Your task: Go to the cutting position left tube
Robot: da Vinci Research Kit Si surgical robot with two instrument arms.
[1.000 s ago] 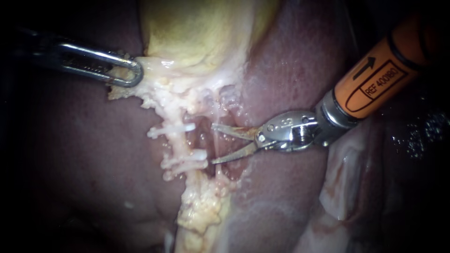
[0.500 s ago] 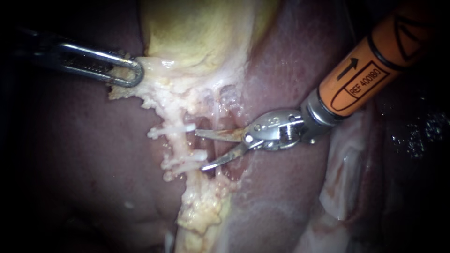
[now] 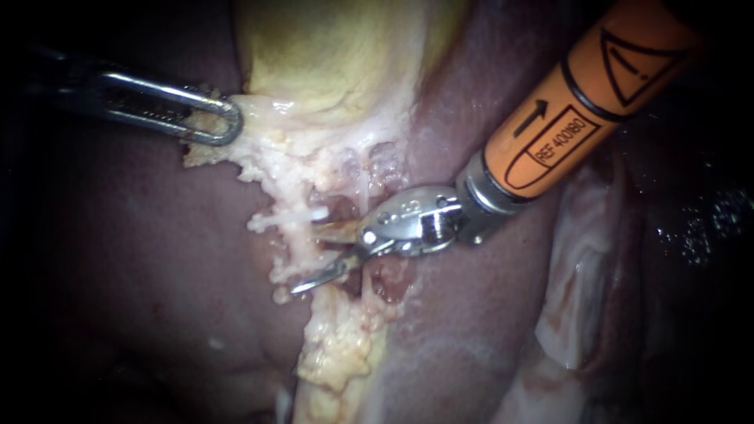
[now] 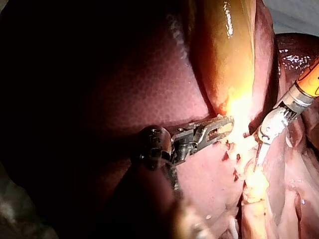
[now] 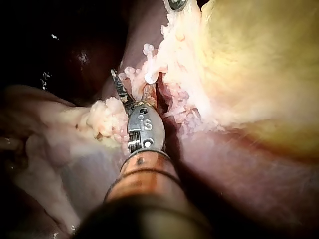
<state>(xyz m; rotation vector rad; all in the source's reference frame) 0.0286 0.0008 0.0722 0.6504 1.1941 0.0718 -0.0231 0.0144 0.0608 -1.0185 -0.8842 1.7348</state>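
Here, right instrument's (image 3: 308,257) open blades straddle left tube (image 3: 291,235).

2 instruments (image 3: 224,126) (image 3: 308,257), 1 gallbladder (image 3: 338,55), 1 liver (image 3: 141,259)

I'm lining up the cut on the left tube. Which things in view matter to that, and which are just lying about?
Part of the job:
- right instrument, blades open at the left tube
- clips on that tube
- left instrument, holding the pale tissue taut

Just lying about:
- liver
- gallbladder
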